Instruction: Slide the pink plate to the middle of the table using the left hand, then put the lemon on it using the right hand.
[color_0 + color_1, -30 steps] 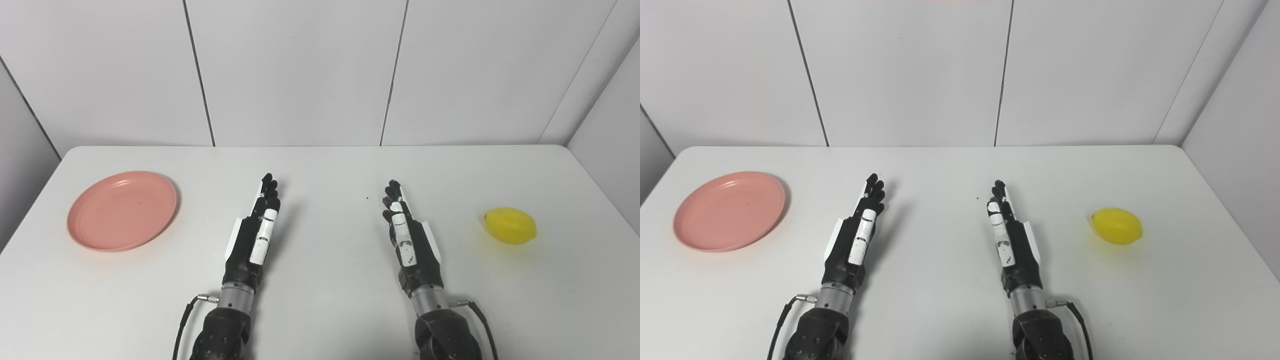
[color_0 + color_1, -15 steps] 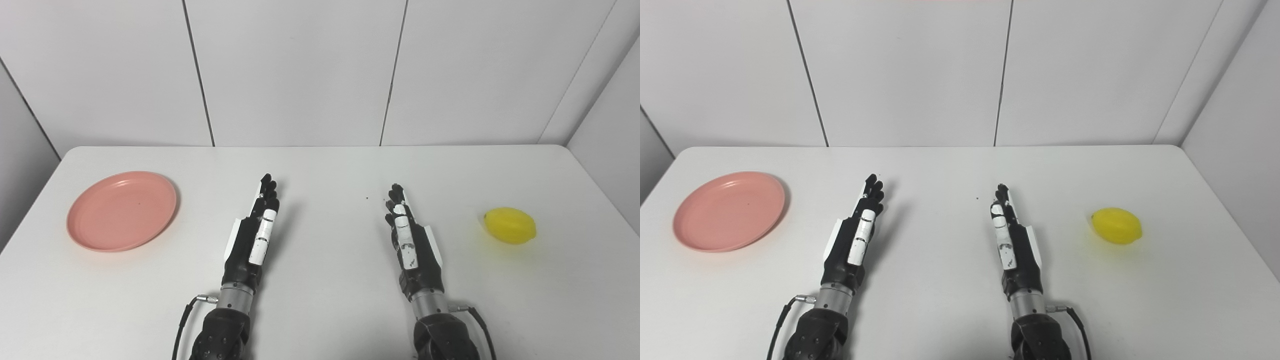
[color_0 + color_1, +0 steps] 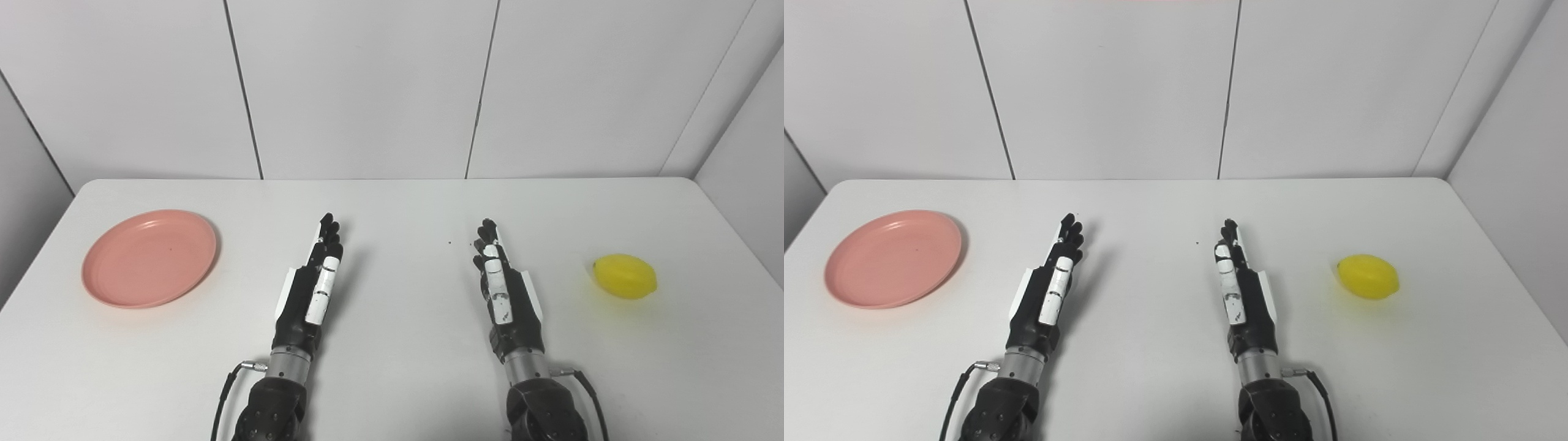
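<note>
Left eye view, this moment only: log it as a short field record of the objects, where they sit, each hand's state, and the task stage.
surface: white table
pink plate: far left of the table, lying flat, nothing on it
lemon: far right of the table, lying alone
left hand: open, fingers extended forward, holding nothing, apart from the plate
right hand: open, fingers extended forward, holding nothing, apart from the lemon
middle of table: bare between the hands
task stage: not started; plate not yet slid, lemon not yet picked up
</note>
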Robot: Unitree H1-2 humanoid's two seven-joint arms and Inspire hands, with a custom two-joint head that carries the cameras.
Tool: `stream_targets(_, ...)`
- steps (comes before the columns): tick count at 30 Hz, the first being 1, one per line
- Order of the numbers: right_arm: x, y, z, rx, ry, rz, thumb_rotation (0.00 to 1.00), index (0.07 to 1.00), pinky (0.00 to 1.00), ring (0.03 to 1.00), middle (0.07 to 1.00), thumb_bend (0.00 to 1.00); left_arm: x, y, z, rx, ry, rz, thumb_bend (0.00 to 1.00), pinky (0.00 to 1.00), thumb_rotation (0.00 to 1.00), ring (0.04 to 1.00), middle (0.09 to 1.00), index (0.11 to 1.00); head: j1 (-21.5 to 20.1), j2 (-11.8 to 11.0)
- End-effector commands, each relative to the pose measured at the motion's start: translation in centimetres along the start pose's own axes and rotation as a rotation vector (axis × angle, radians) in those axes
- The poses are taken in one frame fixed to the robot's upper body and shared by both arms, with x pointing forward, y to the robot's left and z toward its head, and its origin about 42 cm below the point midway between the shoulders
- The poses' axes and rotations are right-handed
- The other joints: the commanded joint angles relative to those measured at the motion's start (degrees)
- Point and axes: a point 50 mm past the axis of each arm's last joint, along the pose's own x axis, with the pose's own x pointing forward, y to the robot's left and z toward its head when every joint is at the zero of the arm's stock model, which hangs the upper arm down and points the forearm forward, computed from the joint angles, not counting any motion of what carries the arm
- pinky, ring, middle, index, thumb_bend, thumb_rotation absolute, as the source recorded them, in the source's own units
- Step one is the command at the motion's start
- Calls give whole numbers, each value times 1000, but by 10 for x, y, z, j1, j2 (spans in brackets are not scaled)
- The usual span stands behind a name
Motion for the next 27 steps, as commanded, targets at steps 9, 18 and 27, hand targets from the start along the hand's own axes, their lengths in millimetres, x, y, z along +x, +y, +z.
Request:
stream_targets(9,14,3,17,-13,-118,24,1000,989,1000,1000,1000,735,1,0,1,-86,-14,17,534,1000,1000,1000,1000,1000,0,0)
stream_targets(18,8,-12,13,-10,-105,18,1000,996,1000,1000,1000,739,5,-6,5,-31,-53,98,591,951,1000,969,980,973,118,-35)
stream_targets(27,5,-35,3,-3,-109,60,1000,1000,1000,1000,1000,750,30,17,29,-76,-116,137,574,971,1000,969,978,970,197,-71)
